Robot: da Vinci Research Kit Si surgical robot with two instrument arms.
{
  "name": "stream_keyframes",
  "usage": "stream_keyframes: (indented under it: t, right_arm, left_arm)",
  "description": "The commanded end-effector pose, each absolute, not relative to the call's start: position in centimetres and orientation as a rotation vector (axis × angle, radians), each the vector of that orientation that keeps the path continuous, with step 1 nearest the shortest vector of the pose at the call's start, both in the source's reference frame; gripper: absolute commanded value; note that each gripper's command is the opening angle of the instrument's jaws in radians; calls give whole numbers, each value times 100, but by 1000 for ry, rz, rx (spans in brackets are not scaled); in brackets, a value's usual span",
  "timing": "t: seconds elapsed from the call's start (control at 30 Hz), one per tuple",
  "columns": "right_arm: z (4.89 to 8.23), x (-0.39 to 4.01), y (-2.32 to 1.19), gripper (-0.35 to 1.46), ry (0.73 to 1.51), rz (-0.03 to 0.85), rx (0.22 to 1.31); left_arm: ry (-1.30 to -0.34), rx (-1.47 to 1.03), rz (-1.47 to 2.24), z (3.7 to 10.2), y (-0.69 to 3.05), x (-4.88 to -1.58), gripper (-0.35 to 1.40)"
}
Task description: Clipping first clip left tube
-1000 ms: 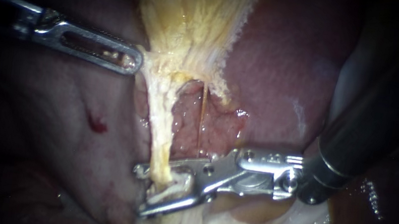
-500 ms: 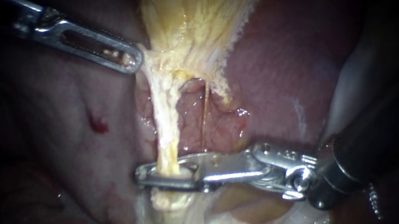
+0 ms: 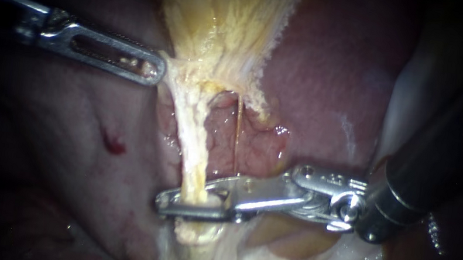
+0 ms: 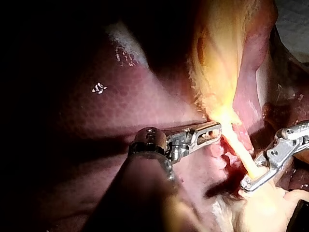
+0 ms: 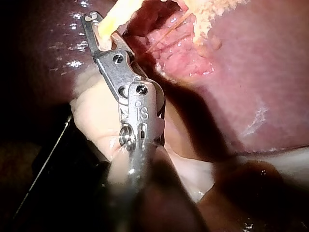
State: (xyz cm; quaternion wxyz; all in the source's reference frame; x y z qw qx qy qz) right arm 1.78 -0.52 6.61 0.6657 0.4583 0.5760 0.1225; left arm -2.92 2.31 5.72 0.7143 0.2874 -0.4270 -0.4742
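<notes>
Liver [image 3: 331, 89]: dark red surface filling the endoscope view from 7 o'clock round to 3 o'clock, behind everything else.
Gallbladder [image 3: 227, 23]: yellow, fibrous body hanging in from 12 o'clock and narrowing to a neck near the centre.
Right instrument [image 3: 190, 200]: its dark shaft enters from 3 o'clock and its metal jaws reach to about 6 o'clock. The jaws lie nearly together, clamped across the left tube from both sides. The right wrist view shows the tube running in between the jaws, short of their tips. I cannot tell whether a clip sits inside the jaws.
Left instrument [image 3: 153, 70]: comes in from 9 o'clock, slotted jaw uppermost. Its jaws are closed on the edge of the gallbladder's neck at about 10 o'clock, and the tissue is drawn to a point there.
Left tube [image 3: 194, 143]: pale, stringy band running from the neck down to 6 o'clock, taut, crossed by the right instrument near its lower end.
Thin orange strand [image 3: 236, 136]: just beside the left tube on its 3 o'clock side, apart from the jaws.
Red spot [image 3: 113, 145]: on the liver at 8 o'clock.
</notes>
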Motion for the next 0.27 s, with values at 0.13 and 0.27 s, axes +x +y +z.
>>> stream_keyframes:
  t: [0.13, 0.27]
  right_arm:
    - [662, 178, -51, -35, 1301, 277, 1034]
    - [662, 178, -51, -35, 1301, 277, 1034]
  left_arm:
    - [-946, 637, -1050, 572, 232, -292, -35]
    - [-946, 637, -1050, 572, 232, -292, -35]
